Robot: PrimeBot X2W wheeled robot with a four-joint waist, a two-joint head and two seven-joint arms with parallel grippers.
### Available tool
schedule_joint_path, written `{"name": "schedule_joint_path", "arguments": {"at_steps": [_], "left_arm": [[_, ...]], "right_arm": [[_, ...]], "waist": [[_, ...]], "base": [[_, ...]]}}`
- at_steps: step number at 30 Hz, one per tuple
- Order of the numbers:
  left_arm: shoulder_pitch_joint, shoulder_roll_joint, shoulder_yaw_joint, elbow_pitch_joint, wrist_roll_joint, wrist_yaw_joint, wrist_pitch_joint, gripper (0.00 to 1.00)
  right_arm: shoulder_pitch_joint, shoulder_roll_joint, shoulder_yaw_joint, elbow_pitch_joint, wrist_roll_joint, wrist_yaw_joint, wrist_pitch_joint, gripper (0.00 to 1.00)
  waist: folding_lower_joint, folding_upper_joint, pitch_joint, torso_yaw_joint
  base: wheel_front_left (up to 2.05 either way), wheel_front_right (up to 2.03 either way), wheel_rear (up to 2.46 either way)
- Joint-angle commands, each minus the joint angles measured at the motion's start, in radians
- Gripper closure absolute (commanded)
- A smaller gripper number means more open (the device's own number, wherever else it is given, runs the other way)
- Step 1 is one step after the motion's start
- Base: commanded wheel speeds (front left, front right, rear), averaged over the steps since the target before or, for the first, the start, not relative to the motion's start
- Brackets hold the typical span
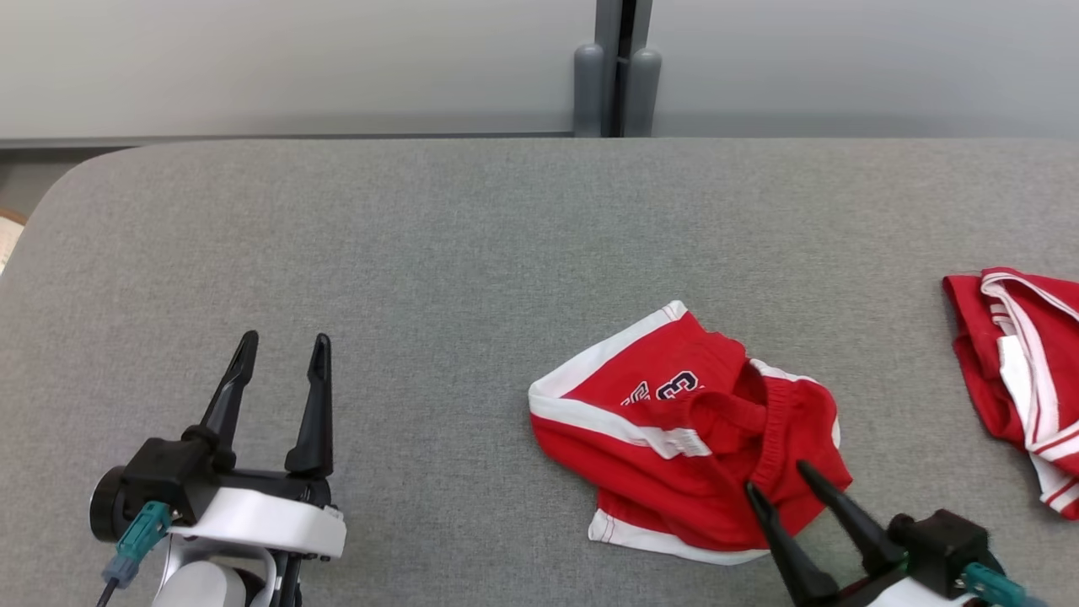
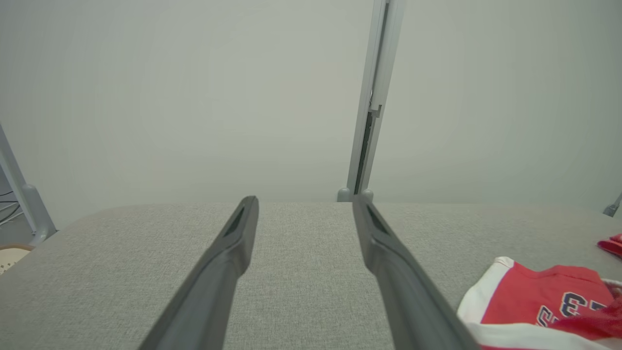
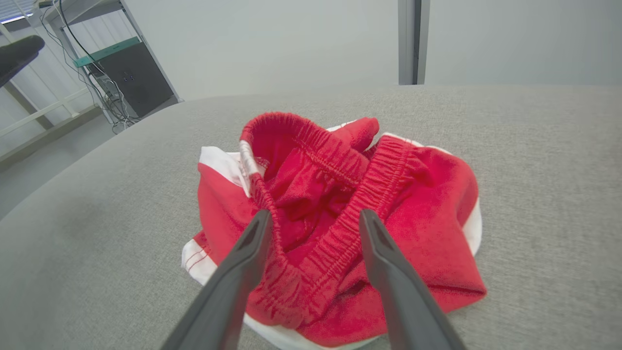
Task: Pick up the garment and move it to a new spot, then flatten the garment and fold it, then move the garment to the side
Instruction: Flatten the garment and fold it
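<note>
The garment point(image 1: 674, 430) is a pair of red shorts with white trim and a dark number, lying crumpled on the grey table right of centre. In the right wrist view its elastic waistband point(image 3: 340, 194) bunches up between the fingers. My right gripper point(image 1: 780, 480) is open at the garment's near right edge, its fingers point(image 3: 248, 253) spread on either side of the waistband, holding nothing. My left gripper point(image 1: 282, 350) stands open over bare table at the lower left, well away from the garment point(image 2: 539, 301).
A second red and white garment point(image 1: 1024, 371) lies at the table's right edge. The grey table point(image 1: 421, 253) has a rounded far left corner. A wall with a grey post point(image 1: 620, 67) stands behind it. Shelving and cables point(image 3: 97, 63) are off to the left.
</note>
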Motion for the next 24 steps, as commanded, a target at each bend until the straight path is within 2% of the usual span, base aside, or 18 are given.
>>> {"name": "schedule_joint_path", "arguments": {"at_steps": [1,7,13,24], "left_arm": [[0.017,0.005,0.011,-0.002,0.008,0.008,-0.001,0.0],[0.058,0.014,0.022,-0.007,0.015,0.03,0.0,0.0],[0.094,0.028,0.018,-0.02,0.016,0.042,0.02,0.0],[0.108,0.038,0.01,-0.06,0.017,0.056,0.049,0.0]], "right_arm": [[0.022,0.006,-0.041,-0.042,-0.022,0.0,-0.014,0.0],[0.075,0.044,-0.19,-0.186,-0.09,0.0,-0.011,0.0],[0.119,0.072,-0.302,-0.252,-0.137,0.0,0.036,0.0],[0.148,0.101,-0.354,-0.292,-0.154,0.0,0.068,0.0]], "waist": [[0.0,-0.0001,-0.018,-0.014],[0.0,-0.0001,-0.058,-0.034],[0.0,-0.0001,-0.103,-0.043],[0.0,-0.0001,-0.097,-0.046]], "base": [[0.0,0.0,0.0],[0.0,0.0,0.0],[0.0,0.0,0.0],[0.0,0.0,0.0]]}}
